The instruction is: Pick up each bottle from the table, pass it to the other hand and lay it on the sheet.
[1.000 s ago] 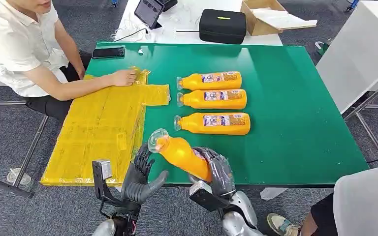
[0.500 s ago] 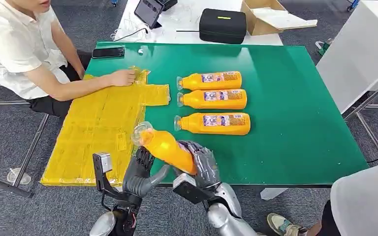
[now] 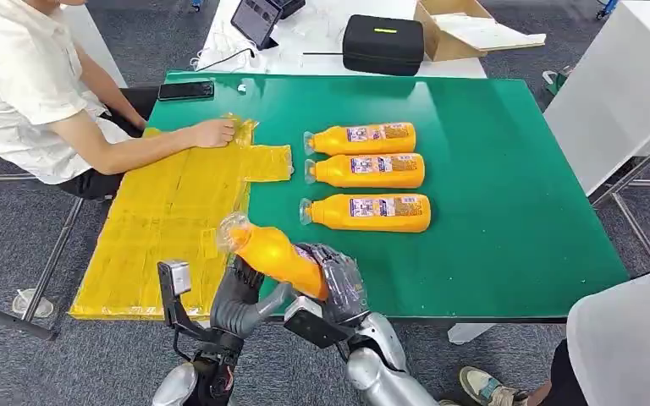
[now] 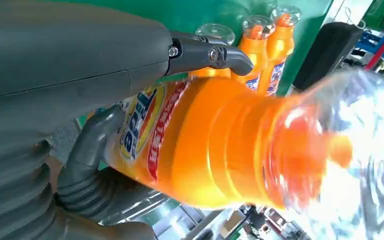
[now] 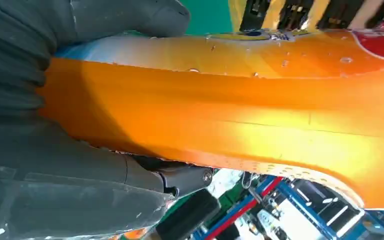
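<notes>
Held bottle (image 3: 275, 255): orange, clear cap end, tilted, cap end raised toward the sheet (image 3: 169, 224). It is carried in the air over the near edge of the bench (image 3: 508, 211), between the two robot hands.

Right robot hand (image 3: 336, 279): closed around the lower body of the held bottle; the wrap of thumb and fingers on the orange wall is confirmed in the right wrist view.

Left robot hand (image 3: 241, 296): placed just under and beside the bottle's middle, fingers apart and raised. Contact with the bottle cannot be told from the head view; no closed grip is seen.

Sheet: yellow, laid flat on the left part of the bench, no bottle on it yet. A person's hand (image 3: 213, 133) rests on its far corner.

Remaining bottles (image 3: 366, 171): three, lying side by side on the bench, caps toward the sheet, well apart from the robot hands.

Step judged: carrying the bottle toward the sheet, not yet completed.

Risks judged: the bottle could be dropped past the bench edge if the right robot hand lets go. The smooth rounded wall could slip in a partial grasp. The tilted bottle could roll once laid down.
</notes>
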Robot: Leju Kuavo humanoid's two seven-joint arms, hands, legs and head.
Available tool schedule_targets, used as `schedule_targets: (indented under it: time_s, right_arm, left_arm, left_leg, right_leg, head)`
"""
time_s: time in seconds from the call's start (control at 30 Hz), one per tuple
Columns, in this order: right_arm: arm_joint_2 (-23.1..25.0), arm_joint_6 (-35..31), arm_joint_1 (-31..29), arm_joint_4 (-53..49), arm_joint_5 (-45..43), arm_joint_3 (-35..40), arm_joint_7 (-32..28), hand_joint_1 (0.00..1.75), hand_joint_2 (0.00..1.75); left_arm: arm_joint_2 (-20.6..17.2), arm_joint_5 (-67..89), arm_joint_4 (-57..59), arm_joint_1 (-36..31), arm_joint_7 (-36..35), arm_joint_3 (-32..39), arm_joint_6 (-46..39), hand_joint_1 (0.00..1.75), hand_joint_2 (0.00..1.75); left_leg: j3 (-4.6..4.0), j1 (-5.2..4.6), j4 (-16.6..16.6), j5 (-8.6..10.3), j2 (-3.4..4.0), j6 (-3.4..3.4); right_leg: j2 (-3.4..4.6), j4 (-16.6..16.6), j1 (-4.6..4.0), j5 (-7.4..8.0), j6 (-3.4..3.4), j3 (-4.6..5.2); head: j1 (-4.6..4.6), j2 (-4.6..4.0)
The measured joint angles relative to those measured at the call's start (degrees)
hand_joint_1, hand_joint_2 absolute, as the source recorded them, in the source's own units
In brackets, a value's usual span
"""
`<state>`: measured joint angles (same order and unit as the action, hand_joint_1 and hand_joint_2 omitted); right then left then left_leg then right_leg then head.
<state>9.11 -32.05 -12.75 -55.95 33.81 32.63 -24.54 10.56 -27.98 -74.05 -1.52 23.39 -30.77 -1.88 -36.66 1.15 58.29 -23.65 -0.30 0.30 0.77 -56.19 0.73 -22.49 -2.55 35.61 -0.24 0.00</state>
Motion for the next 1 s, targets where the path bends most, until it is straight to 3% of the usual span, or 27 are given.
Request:
schedule_targets:
  time_s: [0.27,0.57,0.93,1.0]
  right_arm:
    - [1.3,-3.7,-1.7,3.2,3.0,0.7,1.9,1.75,1.75]
    - [2.3,-4.4,-1.6,3.9,3.4,3.4,1.7,1.75,1.75]
    - [2.5,-4.0,-1.6,3.9,3.4,5.0,1.8,1.75,1.75]
    - [2.5,-3.8,-1.5,3.9,2.7,5.5,1.8,1.68,1.75]
  left_arm:
    - [0.6,2.0,0.7,-1.7,0.0,0.0,-6.0,0.00,1.75]
    - [1.2,-7.7,2.6,-2.6,-4.1,1.5,-5.4,0.00,1.75]
    - [1.4,-9.3,2.9,-2.6,-4.3,2.5,-4.6,0.00,1.75]
    - [1.4,-10.7,2.9,-2.6,-4.7,2.6,-3.9,0.00,1.75]
  left_leg:
    - [0.00,0.00,0.0,0.01,-0.01,0.00]
    - [-0.04,0.00,0.0,0.00,0.01,0.00]
    - [-0.06,0.00,0.0,0.00,0.00,0.00]
    - [-0.06,0.00,0.0,0.00,0.00,0.00]
  right_leg:
    - [0.00,0.0,0.00,0.00,0.00,0.00]
    - [0.00,0.0,0.00,0.00,0.00,0.06]
    - [0.00,0.0,0.00,0.00,0.00,0.07]
    - [0.00,0.0,0.00,0.00,0.00,0.07]
  head:
    - [0.00,0.00]
    - [0.00,0.00]
    - [0.00,0.00]
    - [0.00,0.00]
